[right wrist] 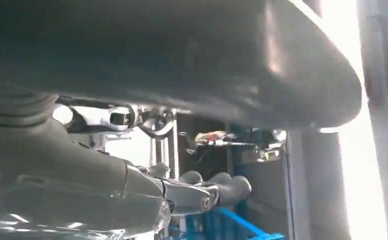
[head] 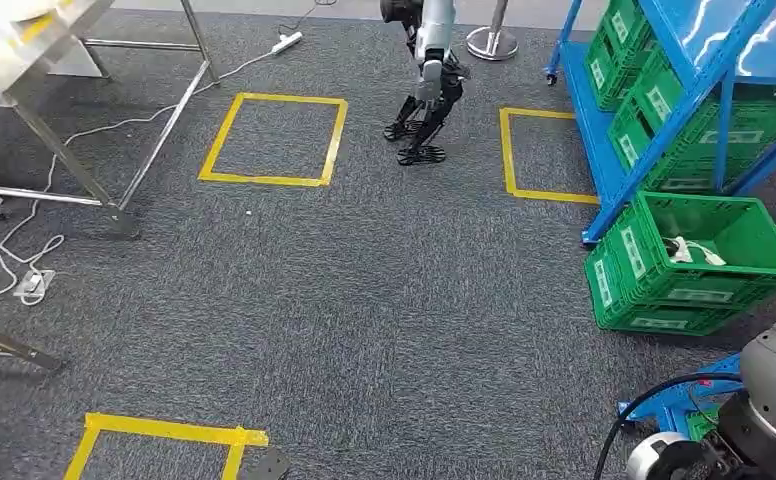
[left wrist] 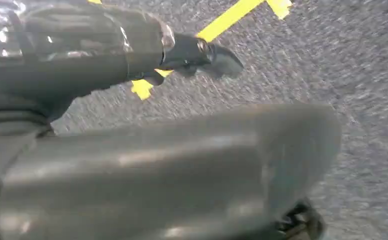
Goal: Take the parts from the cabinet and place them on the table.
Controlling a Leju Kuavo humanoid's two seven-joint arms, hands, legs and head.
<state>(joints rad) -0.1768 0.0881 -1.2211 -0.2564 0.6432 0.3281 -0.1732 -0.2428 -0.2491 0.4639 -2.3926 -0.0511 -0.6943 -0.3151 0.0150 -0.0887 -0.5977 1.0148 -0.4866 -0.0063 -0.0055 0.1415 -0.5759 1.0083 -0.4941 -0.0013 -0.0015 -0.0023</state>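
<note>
- The robot's left hand (left wrist: pixel 192 165) hangs over grey carpet (head: pixel 364 300), its dark fingers (left wrist: pixel 202 52) stretched out and apart, holding nothing.
- The right hand (right wrist: pixel 182 192) has its fingers (right wrist: pixel 222 186) extended, nothing in them.
- Near the carpet's right edge, a green crate (head: pixel 699 262) holds white parts (head: pixel 686 250).
- Behind it, a blue cabinet (head: pixel 654 110) stacks more green crates.
- At the carpet's far left corner stands a metal table (head: pixel 24 60).
- 3 yellow tape squares (head: pixel 274 138) mark the carpet.
- Another robot (head: pixel 426 75) stands at the carpet's far edge.
</note>
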